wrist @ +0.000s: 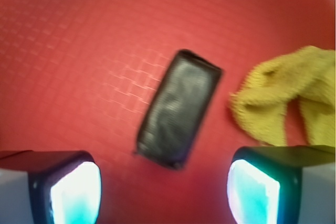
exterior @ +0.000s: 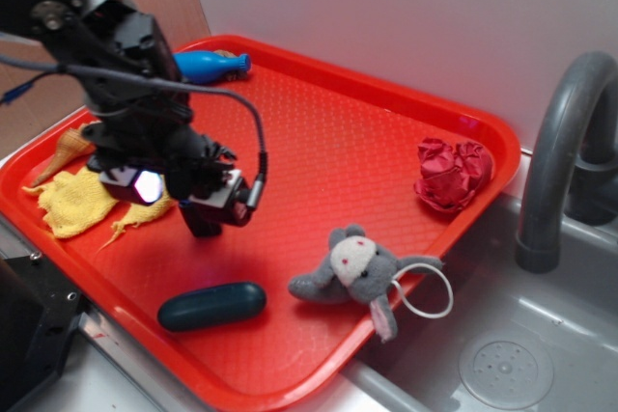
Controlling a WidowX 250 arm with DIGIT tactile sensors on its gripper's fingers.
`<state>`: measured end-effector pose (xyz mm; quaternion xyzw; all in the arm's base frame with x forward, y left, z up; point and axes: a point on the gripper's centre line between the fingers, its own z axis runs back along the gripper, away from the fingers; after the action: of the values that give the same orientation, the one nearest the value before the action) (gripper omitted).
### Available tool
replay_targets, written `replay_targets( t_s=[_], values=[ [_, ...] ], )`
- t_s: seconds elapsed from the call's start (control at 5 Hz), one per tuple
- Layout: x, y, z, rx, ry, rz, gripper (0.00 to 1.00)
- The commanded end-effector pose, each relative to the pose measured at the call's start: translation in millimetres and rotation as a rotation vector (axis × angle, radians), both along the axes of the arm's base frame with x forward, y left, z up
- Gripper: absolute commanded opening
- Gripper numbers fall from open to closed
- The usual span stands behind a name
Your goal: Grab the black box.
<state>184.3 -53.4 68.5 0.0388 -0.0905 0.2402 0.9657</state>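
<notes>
Gripper: the black robot gripper (wrist: pixel 165 184) hangs above the ridged red plastic tray (exterior: pixel 386 132); its two fingers stand wide apart and hold nothing.
Black box: the small glossy black rectangular block (wrist: pixel 179 108) lies flat and tilted on the tray, below and between the fingers, touching neither.
Nearby: a crumpled yellow cloth (wrist: pixel 289 100) lies just beside the block; a grey plush mouse (exterior: pixel 357 272) and dark blue-grey capsule (exterior: pixel 212 306) sit near the tray's front edge.

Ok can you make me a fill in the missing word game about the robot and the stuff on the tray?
1. The black box lies on a tray coloured ____.
2. The gripper fingers are ____, with the box between them, untouched.
3. The cloth beside the box is coloured ____.
4. The plush toy near the tray's edge is coloured ____.

Missing words: red, open, yellow, grey
</notes>
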Motion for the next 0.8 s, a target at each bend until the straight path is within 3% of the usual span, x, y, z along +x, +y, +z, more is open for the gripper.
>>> replay_targets(
  t_s=[0.0,0.2,0.4,0.6],
  values=[
    [25.2,33.7,-10.8,-0.251,0.063,0.137,1.0],
    [25.0,31.4,-12.6,-0.179,0.134,0.18,0.0],
    [29.0,28.9,-11.8,-0.105,0.168,0.181,0.0],
    [29.9,25.8,-5.7,-0.068,0.14,0.135,0.0]
  ],
)
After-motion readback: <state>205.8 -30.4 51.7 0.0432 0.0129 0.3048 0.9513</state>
